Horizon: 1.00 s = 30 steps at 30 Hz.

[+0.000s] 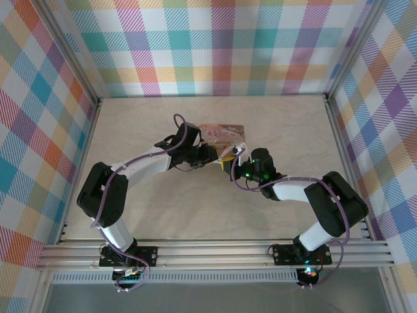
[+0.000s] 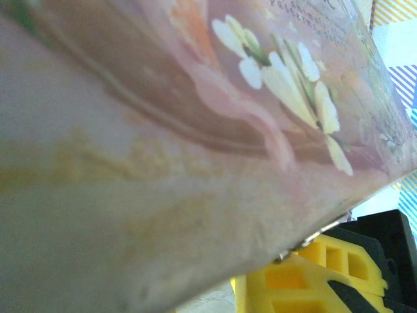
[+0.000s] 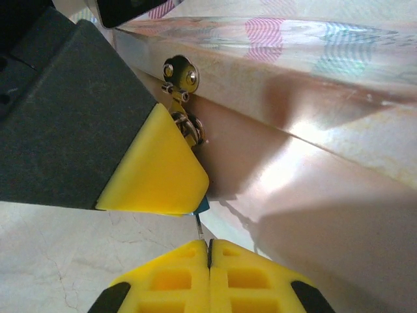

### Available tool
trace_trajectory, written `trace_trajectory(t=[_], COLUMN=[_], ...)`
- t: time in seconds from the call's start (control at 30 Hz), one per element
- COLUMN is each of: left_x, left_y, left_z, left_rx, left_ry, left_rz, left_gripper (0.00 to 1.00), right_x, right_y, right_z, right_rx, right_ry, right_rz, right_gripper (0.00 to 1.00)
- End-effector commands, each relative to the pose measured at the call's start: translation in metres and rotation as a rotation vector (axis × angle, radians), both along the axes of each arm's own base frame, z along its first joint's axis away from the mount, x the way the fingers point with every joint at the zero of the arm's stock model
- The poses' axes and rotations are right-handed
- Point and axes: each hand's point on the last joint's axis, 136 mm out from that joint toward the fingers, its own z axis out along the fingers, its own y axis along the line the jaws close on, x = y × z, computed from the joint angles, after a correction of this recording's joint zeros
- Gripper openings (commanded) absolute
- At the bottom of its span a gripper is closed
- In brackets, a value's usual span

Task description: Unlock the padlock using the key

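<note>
Slippage worries me most. My right gripper has its yellow pads pressed together on the key, a thin dark sliver pointing to twelve o'clock and meeting the underside of the padlock. The padlock's blue corner peeks from under a finger of my left gripper. It seems to hang from the hasp on the pink tin, at about eleven o'clock from my pinch. I cannot tell whether my left jaws truly clamp the body — if they do not, turning will swing the lock rather than its cylinder. So shallow a pinch could also let the key roll between the pads, or bend — it looks flimsy.
</note>
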Motion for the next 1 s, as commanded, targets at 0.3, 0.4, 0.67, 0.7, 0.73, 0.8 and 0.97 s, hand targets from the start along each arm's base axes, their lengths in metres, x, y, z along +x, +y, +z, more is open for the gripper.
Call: trace_trajectory(t=[0.3, 0.4, 0.67, 0.7, 0.73, 0.8, 0.97], left_x=[-0.008, -0.003, 0.003, 0.003, 0.002, 0.002, 0.002], left_y=[-0.012, -0.009, -0.001, -0.001, -0.001, -0.003, -0.006], left_z=[0.025, 0.028, 0.030, 0.031, 0.032, 0.034, 0.037], left_rx=[-0.123, -0.129, -0.171, -0.184, -0.192, -0.205, -0.247], left_ry=[0.034, 0.030, 0.048, 0.052, 0.057, 0.060, 0.080], left_rz=[0.024, 0.052, 0.127, 0.132, 0.134, 0.136, 0.140], left_gripper=[0.07, 0.07, 0.07, 0.07, 0.07, 0.07, 0.07], right_x=[-0.006, -0.010, -0.020, -0.020, -0.020, -0.021, -0.020], right_y=[-0.004, -0.011, -0.024, -0.024, -0.025, -0.025, -0.022], right_z=[0.003, -0.009, 0.000, 0.005, 0.010, 0.020, 0.033], right_rx=[0.054, 0.032, 0.075, 0.098, 0.121, 0.181, 0.322], right_ry=[-0.056, -0.030, -0.006, -0.005, -0.006, 0.007, 0.041], right_rz=[-0.016, -0.037, -0.084, -0.090, -0.095, -0.104, -0.113], right_gripper=[0.00, 0.00, 0.00, 0.00, 0.00, 0.00, 0.00])
